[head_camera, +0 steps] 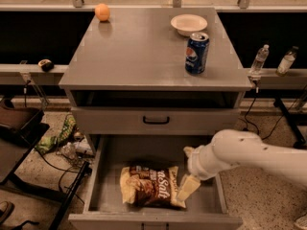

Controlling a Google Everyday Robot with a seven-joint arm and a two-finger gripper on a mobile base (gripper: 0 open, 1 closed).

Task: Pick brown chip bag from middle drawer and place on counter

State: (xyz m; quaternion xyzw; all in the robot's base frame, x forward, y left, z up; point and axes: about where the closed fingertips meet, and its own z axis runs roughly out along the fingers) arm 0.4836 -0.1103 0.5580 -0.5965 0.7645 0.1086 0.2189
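Observation:
The brown chip bag (149, 186) lies flat on the floor of the open middle drawer (120, 152), near its front. My gripper (184, 174) is down inside the drawer at the bag's right end, on the white arm reaching in from the right. It is open and empty; its lower pale finger (188, 188) overlaps the bag's right edge. The grey counter (139, 51) is the cabinet's top, above the drawers.
On the counter stand a blue soda can (197, 52), a white bowl (189, 23) and an orange (101, 12). The upper drawer front (156, 120) is closed. Two bottles (259, 59) stand on the right ledge. Cables and litter (62, 138) lie on the floor at left.

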